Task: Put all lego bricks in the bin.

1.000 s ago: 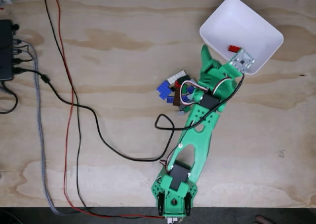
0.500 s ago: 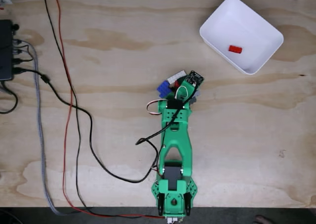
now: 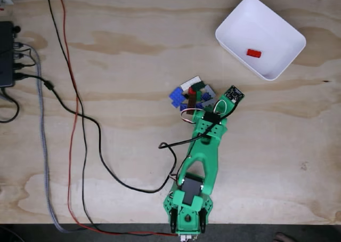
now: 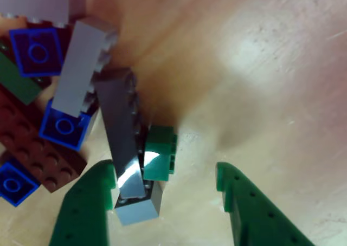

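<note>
Two green fingers of the tool (image 4: 168, 197) stand wide apart, gripping nothing. A small green brick (image 4: 160, 152) sits between them, touching a long grey brick (image 4: 122, 132) whose axis runs away toward the brick pile (image 3: 193, 95) on the table (image 3: 117, 66). Farther off, the white bin (image 3: 234, 26) holds one red brick (image 3: 253, 53).

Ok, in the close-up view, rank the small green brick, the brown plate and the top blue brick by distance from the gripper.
From the gripper:
1. Small green brick, just above the gap between the fingers.
2. Brown plate, off to the left.
3. Top blue brick, upper left corner.
</note>
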Motion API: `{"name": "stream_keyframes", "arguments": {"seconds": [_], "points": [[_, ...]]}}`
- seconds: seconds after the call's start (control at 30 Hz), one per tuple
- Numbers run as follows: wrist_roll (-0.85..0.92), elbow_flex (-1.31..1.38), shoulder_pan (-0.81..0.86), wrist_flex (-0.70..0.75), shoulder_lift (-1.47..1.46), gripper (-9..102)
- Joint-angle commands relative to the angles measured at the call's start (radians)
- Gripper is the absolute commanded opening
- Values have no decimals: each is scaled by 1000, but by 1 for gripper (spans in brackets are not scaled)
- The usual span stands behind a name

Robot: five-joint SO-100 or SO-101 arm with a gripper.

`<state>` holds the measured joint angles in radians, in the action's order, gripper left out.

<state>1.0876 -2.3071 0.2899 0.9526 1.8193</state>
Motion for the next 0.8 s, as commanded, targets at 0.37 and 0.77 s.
{"name": "stream_keyframes", "arguments": {"seconds": [0.37, 0.77], "points": [[12, -140, -66, -37, 273, 0], [270, -29, -9, 141, 324, 25]]}}
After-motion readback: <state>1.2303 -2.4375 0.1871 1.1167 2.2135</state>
